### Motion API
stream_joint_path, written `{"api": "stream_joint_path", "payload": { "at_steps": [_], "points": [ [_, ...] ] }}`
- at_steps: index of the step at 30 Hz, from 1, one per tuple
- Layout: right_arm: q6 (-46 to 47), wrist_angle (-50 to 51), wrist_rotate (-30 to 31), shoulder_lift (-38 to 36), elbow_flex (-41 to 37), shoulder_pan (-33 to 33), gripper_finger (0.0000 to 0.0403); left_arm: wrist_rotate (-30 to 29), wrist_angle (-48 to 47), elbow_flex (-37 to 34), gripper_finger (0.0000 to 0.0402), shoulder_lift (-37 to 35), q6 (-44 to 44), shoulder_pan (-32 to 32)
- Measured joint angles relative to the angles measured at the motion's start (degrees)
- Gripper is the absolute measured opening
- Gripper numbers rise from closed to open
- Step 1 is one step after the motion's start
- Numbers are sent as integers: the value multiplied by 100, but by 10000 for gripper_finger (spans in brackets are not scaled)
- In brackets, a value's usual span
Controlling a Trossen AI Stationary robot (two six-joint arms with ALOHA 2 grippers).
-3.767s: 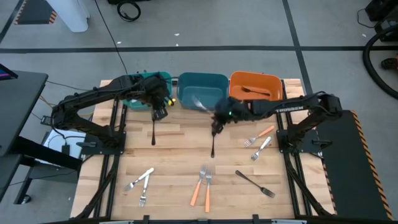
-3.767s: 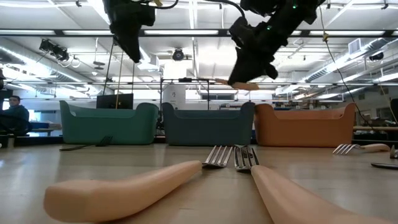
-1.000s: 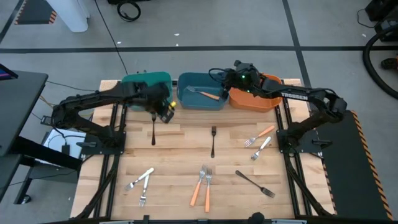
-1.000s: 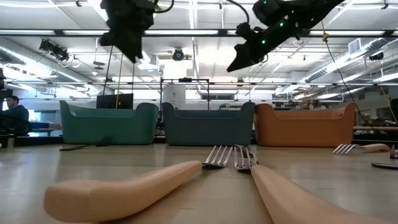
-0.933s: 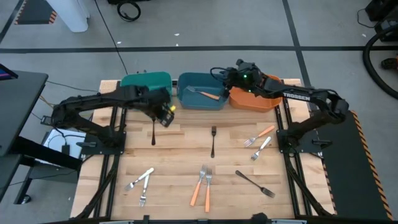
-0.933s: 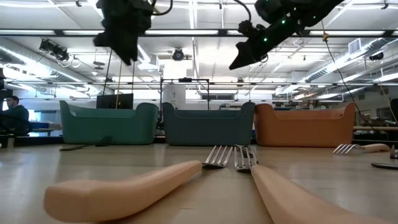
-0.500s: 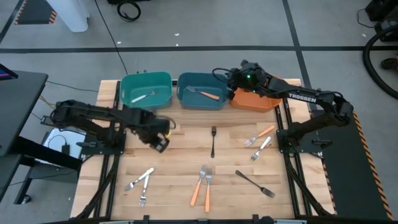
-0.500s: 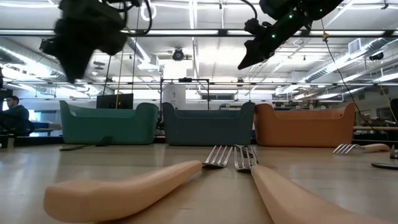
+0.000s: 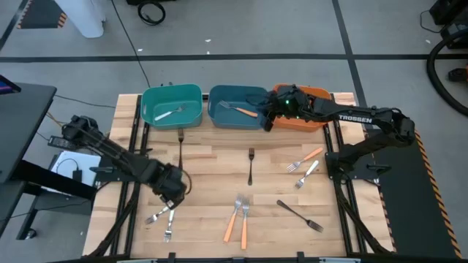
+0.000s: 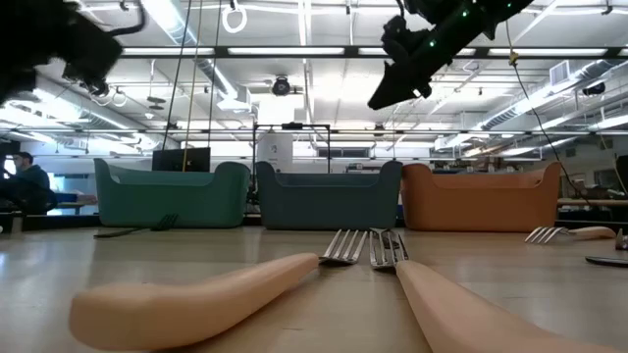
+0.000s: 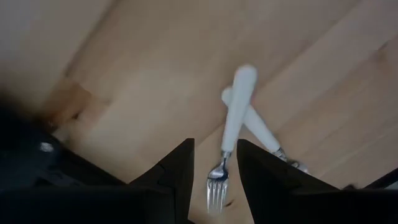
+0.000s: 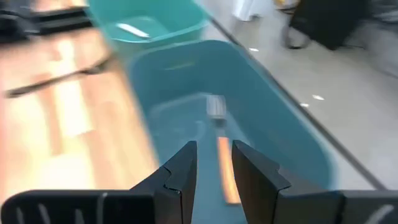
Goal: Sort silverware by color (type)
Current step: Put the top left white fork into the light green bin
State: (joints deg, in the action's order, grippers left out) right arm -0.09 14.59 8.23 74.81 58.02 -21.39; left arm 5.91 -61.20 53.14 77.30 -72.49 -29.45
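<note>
My left gripper (image 9: pixel 174 191) hangs open, pointing down, just above two crossed white forks (image 9: pixel 162 213) near the table's front left. In the left wrist view the upper white fork (image 11: pixel 235 121) runs into the gap between my fingers (image 11: pixel 214 180), untouched. My right gripper (image 9: pixel 268 121) is open over the near right corner of the blue bin (image 9: pixel 236 108), which holds an orange-handled fork (image 12: pixel 222 163). The teal bin (image 9: pixel 172 106) holds a white fork (image 9: pixel 168 112). The arm covers much of the orange bin (image 9: pixel 316 117).
Loose on the table lie black forks (image 9: pixel 180 146) (image 9: pixel 250 166) (image 9: pixel 300 215), two orange-handled forks (image 9: pixel 238 218) at the front middle, and an orange-handled fork (image 9: pixel 307 156) beside a white one (image 9: pixel 307 174) at the right.
My left gripper has swung from beside the teal bin toward the table's near edge and down, ending over the white forks, uncovering the teal bin. My right gripper has drawn a little toward the bins from above the table and risen.
</note>
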Motion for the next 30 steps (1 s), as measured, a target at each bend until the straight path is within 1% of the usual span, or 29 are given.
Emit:
{"api": "stream_joint_path", "payload": {
  "at_steps": [6, 12, 17, 19, 22, 25, 30],
  "points": [
    [476, 0, 4, 0, 0, 675, 109, -2, 865, -461, 131, 0, -820, -821],
    [659, -42, 7, 0, 0, 1226, 109, -32, 1132, -843, 131, 0, -1325, -1266],
    [661, -39, 21, 0, 0, 1624, 110, -30, 1643, -1092, 131, 0, -1365, -1455],
    [661, -39, 161, 0, 0, 1768, 110, -31, 1805, -1175, 131, 0, -1405, -1487],
    [662, -40, 418, 0, 0, 1958, 110, -39, 1875, -1245, 131, 0, -1543, -1487],
    [661, -39, 556, 0, 0, 2094, 110, -180, 1923, -1245, 131, 0, -1538, -1509],
    [661, -41, 575, 0, 0, 2221, 110, -373, 1946, -1245, 130, 0, -1547, -1511]
  ]
}}
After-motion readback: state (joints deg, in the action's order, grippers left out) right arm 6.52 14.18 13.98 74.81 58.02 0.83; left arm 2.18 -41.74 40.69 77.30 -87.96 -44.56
